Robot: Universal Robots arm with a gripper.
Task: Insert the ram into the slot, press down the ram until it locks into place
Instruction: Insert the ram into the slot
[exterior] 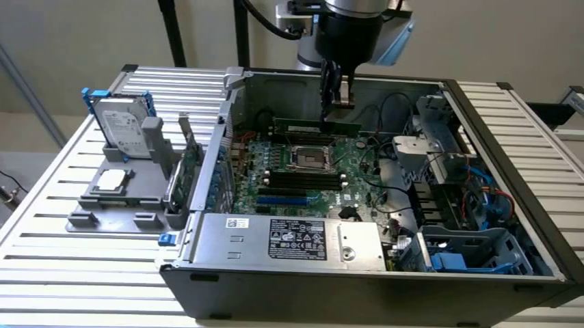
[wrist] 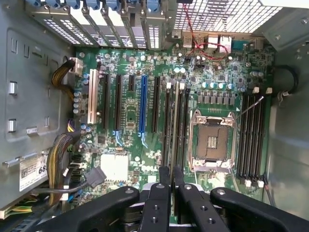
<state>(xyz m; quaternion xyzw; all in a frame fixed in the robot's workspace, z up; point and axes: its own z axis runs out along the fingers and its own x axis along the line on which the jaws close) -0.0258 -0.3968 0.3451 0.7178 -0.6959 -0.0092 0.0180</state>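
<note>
End effector (exterior: pixel 336 102) pinching the top edge of the ram (exterior: pixel 308 127), a long, thin green board held upright at the black slots (wrist: pixel 166 123) beside the silver processor socket (wrist: pixel 212 140).

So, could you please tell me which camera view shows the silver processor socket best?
The wrist view shows it best. It looks straight down on the processor socket, so the whole square metal frame and the contact field in its middle are unobstructed. The exterior view shows the same socket from farther off and at a slant, so its frame is foreshortened.
</note>
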